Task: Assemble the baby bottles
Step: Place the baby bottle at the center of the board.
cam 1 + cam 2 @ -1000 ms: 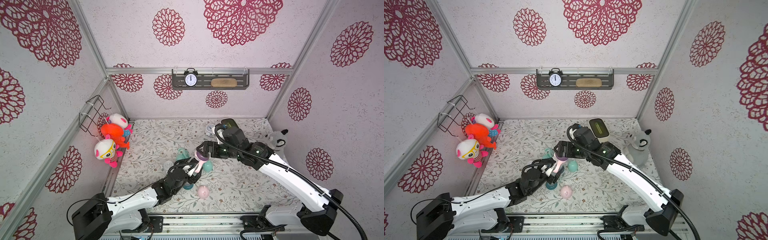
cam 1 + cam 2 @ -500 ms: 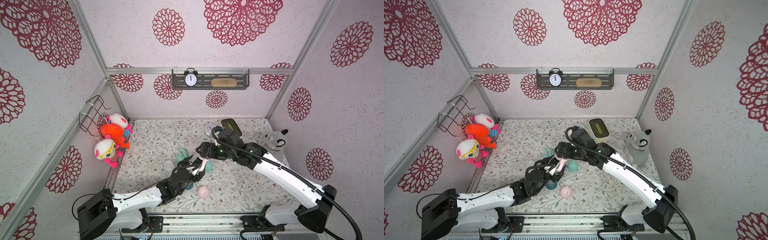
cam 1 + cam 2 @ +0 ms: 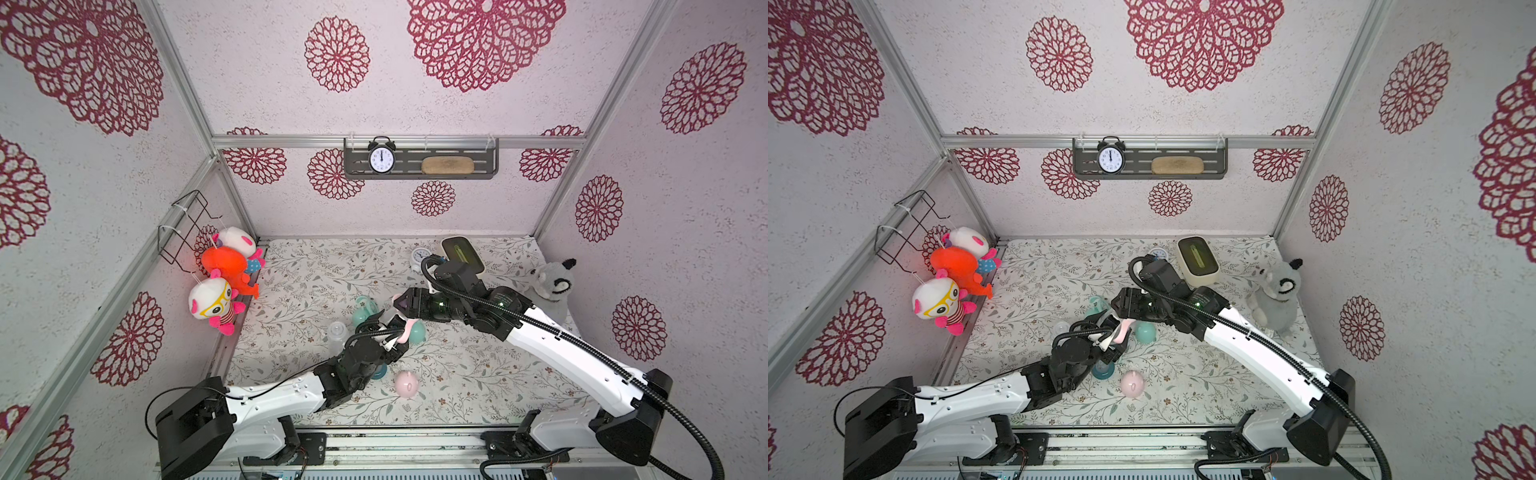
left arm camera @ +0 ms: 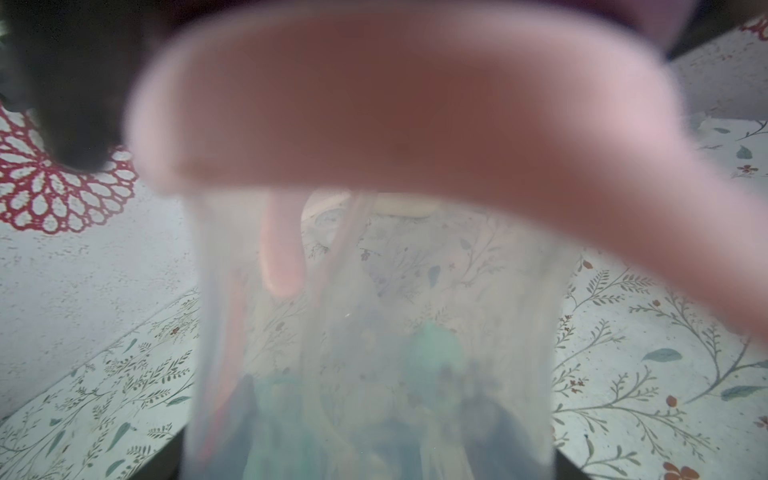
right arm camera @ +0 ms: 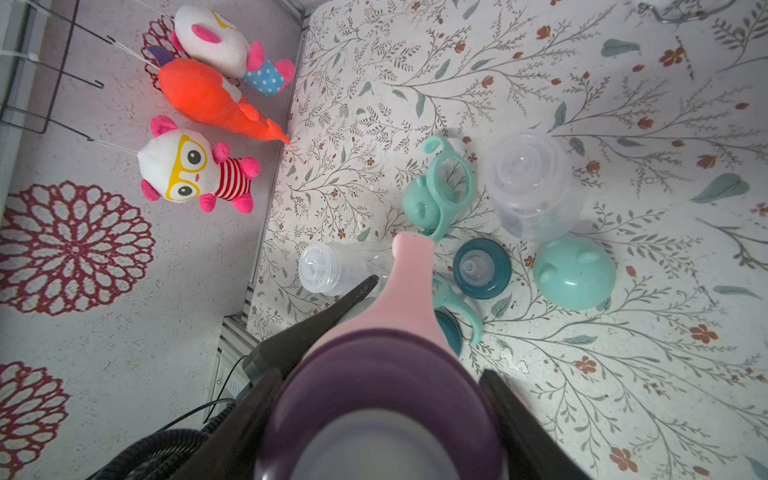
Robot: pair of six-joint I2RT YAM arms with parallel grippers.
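My left gripper (image 3: 397, 334) is shut on a clear baby bottle (image 4: 374, 332) with a pink two-handled ring (image 3: 409, 328), and holds it above the mat's middle. My right gripper (image 3: 401, 305) meets the bottle from the far side. In the right wrist view its two black fingers (image 5: 503, 399) sit against either side of the purple nipple collar (image 5: 374, 374) on the bottle's top. Loose on the mat lie a second clear bottle (image 5: 332, 268), a third one upright (image 5: 528, 183), a mint handle ring (image 5: 449, 183), teal collars (image 5: 482, 268), a mint cap (image 5: 573, 272) and a pink cap (image 3: 405, 384).
A small white alarm clock (image 3: 420, 254) and a white box (image 3: 459, 253) stand at the back of the mat. A grey plush animal (image 3: 550, 286) sits at the right wall. Plush toys (image 3: 224, 266) hang at the left wall below a wire rack.
My right gripper's jaws have narrowed onto the purple collar. The left arm has shifted slightly with the bottle still in its grip.
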